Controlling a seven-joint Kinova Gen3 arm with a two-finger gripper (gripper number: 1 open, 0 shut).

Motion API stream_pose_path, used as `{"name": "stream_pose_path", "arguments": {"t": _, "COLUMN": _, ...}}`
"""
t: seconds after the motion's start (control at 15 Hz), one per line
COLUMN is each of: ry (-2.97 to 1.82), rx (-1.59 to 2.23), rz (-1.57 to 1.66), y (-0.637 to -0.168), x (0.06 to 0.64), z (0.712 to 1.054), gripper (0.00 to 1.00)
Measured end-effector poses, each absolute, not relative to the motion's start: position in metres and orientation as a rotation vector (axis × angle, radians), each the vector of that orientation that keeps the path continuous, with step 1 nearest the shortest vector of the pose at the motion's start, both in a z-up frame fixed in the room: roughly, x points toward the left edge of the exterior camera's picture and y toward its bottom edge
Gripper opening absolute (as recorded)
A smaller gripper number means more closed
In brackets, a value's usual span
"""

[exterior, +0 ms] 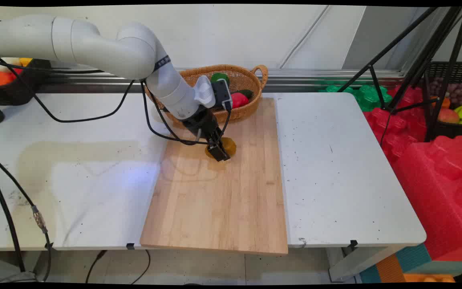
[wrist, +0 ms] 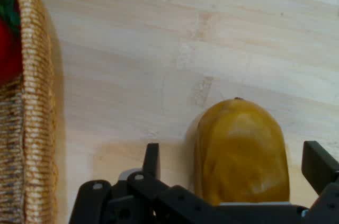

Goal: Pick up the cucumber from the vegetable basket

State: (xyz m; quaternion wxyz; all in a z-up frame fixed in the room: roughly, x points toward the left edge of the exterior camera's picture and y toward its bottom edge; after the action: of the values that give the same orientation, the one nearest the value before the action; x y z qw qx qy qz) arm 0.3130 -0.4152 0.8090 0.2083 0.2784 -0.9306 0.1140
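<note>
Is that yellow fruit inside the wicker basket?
No, the yellow fruit lies on the wooden board in front of the basket, between the open gripper's fingers.

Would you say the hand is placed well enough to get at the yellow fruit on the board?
Probably yes: the hand sits open astride the yellow fruit, with nothing between them.

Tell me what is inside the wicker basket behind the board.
In the basket, a red fruit and green pieces show. The arm covers the basket's left half, so anything there is hidden. The hand sits lower, around a yellow fruit on the wooden board.
</note>
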Motion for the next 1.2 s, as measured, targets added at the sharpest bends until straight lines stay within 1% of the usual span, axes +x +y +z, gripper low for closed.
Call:
{"name": "stream_pose_path", "arguments": {"t": 0.2, "ry": -2.576, "rx": 0.756, "rz": 0.321, "y": -0.414, "x": 0.313, "z": 0.813, "gripper": 1.00}}
{"name": "stream_pose_path", "arguments": {"t": 0.47, "ry": -2.537, "rx": 0.720, "rz": 0.332, "y": -0.405, "x": 0.314, "z": 0.829, "gripper": 1.00}}
{"name": "stream_pose_path", "arguments": {"t": 0.73, "ry": -2.488, "rx": 0.710, "rz": 0.364, "y": -0.393, "x": 0.323, "z": 0.856, "gripper": 1.00}}
{"name": "stream_pose_path", "arguments": {"t": 0.93, "ry": -2.435, "rx": 0.714, "rz": 0.402, "y": -0.381, "x": 0.337, "z": 0.886, "gripper": 1.00}}
{"name": "stream_pose_path", "arguments": {"t": 1.2, "ry": -2.375, "rx": 0.747, "rz": 0.441, "y": -0.366, "x": 0.358, "z": 0.918, "gripper": 1.00}}
